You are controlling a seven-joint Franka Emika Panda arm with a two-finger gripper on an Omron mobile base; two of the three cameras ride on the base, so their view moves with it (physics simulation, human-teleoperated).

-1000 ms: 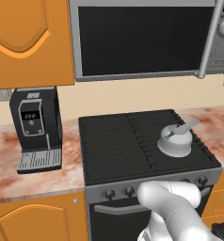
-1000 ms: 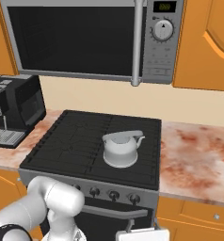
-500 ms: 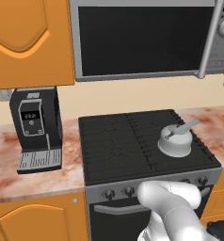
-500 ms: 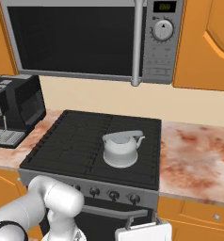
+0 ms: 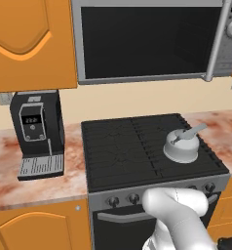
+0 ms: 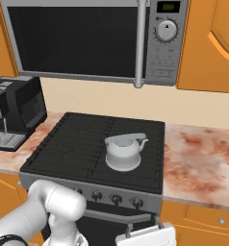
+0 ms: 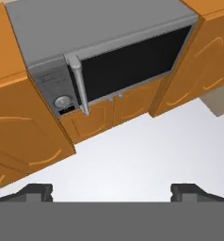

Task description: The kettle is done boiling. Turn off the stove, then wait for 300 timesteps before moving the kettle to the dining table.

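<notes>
the kettle sits on the stove, over the burner at the front right of the dark grated cooktop, its slanted handle pointing up and away to the right in the left base view. it stands upright and nothing touches it. along the stove's grey front panel runs a row of small round knobs, just below the front edge of the grate. the marbled surface lies to either side of the stove, a black coffee machine stands on it to the left, and a microwave hangs above.

the step in hand looks to be the first one: turning off the stove. to do it well, i judge the pincer must come down and forward to the panel, face the knob that serves the kettle's burner squarely, close lightly around it and twist. which knob that is cannot be told from here. the kettle should be left alone until the wait is over.

the pincer stands fully spread and empty, its two dark fingertips wide apart. it points upward toward the microwave and the ceiling, so the kettle and knobs appear well apart from it, out of its line of sight.
</notes>
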